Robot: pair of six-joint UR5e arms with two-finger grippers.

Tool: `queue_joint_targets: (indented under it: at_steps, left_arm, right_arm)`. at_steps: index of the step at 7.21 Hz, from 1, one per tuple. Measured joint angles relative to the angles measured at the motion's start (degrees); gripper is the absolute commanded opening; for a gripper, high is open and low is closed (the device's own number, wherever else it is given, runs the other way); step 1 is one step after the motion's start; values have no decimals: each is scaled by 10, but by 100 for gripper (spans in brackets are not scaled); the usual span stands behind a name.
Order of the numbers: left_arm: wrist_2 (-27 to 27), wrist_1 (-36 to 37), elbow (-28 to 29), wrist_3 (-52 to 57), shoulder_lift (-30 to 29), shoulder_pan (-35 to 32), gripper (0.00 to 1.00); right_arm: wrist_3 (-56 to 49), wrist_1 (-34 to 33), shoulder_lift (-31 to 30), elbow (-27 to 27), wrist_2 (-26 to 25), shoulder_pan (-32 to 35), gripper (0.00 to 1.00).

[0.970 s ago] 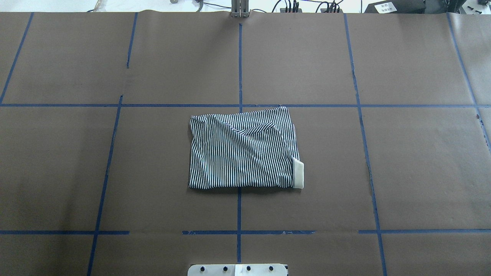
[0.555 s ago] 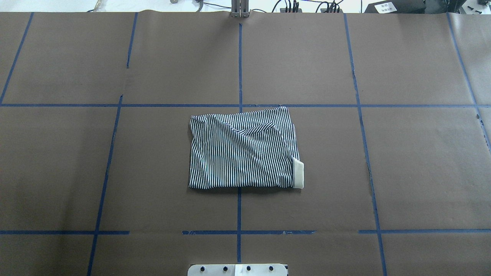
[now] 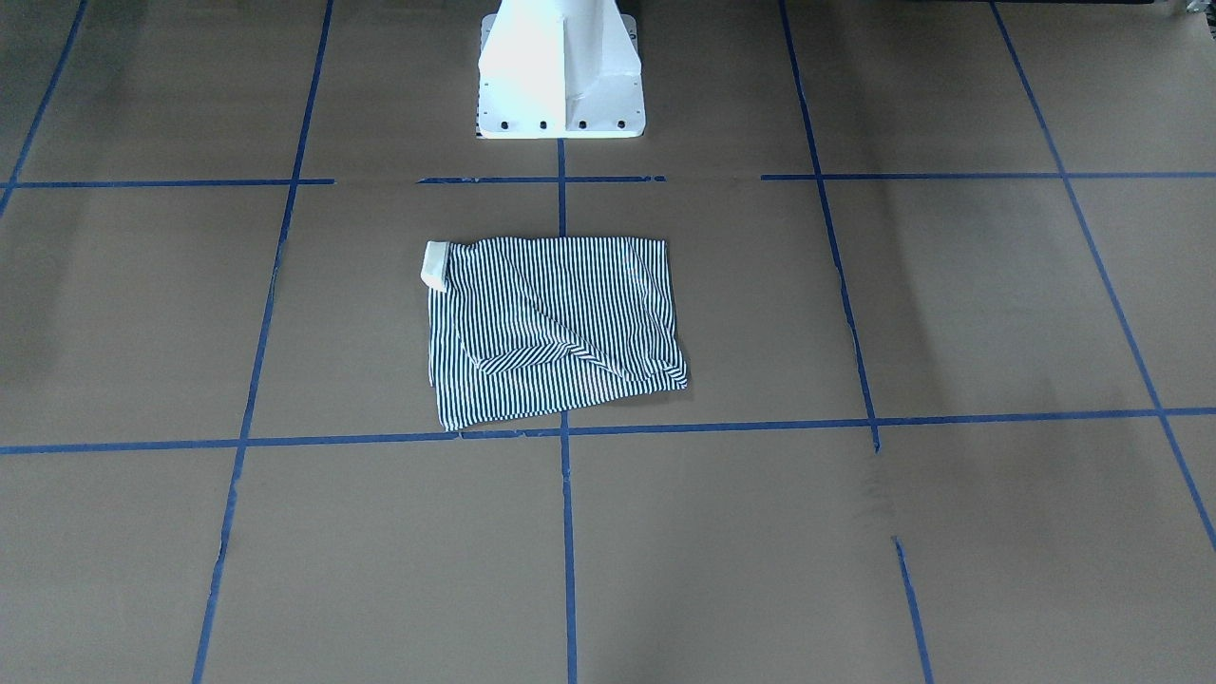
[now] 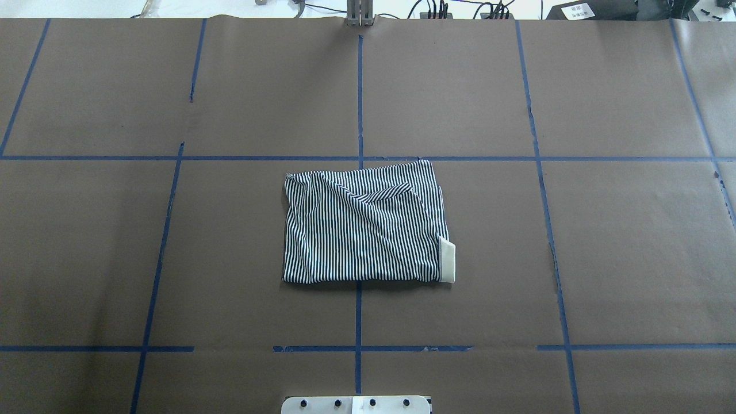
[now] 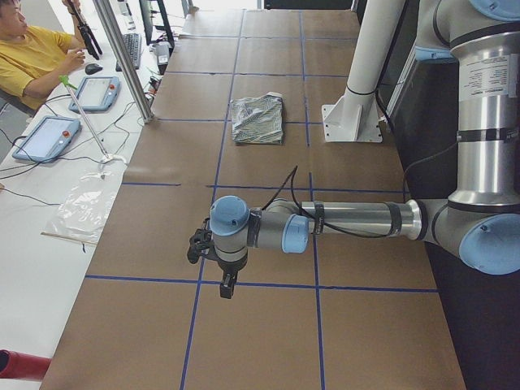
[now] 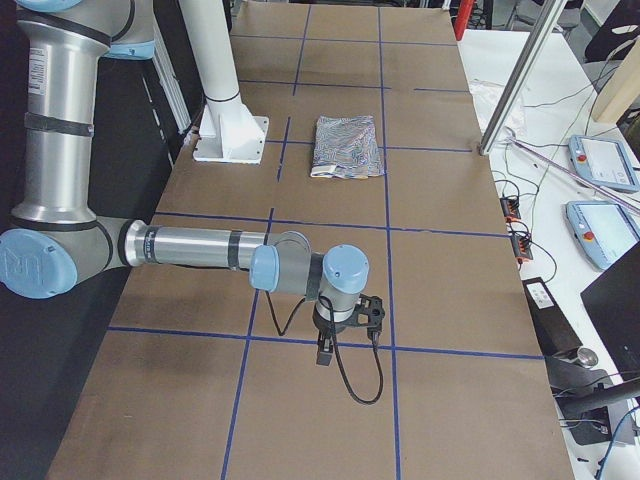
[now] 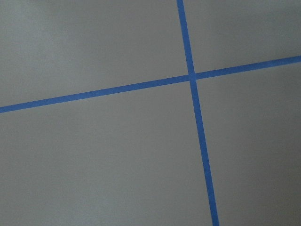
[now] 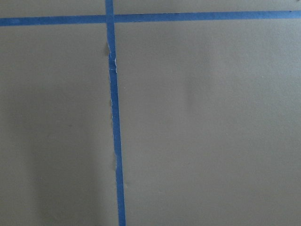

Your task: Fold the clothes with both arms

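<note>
Neatly folded, the soft striped shirt (image 4: 363, 227) lies as a wrinkled rectangle mid-table on matte brown paper (image 4: 632, 241), with cream trim at one corner. I cannot tell whether the left gripper (image 5: 227, 286) or the right gripper (image 6: 325, 350) is apart or together.

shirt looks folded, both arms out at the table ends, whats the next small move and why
Probably just stop here, no new grasp: the shirt lies as a compact rectangle, only its cream collar peeking out at one corner, and the left end effector and right end effector hang over bare table far from it.
</note>
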Motion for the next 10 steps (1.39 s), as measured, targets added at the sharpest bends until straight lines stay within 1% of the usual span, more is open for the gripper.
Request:
queue_joint_targets:
  at_steps: [1,2,10]
  left_arm:
    - [-17,1,3,0,0,0,100]
    - [-21,1,3,-1,0,0,100]
    - [-23,-1,0,-1,-1,0,100]
  right_arm:
    - [0,0,1,1,0,0,100]
    - [0,0,2,1,0,0,100]
    - [0,1,8,0,0,-1,100]
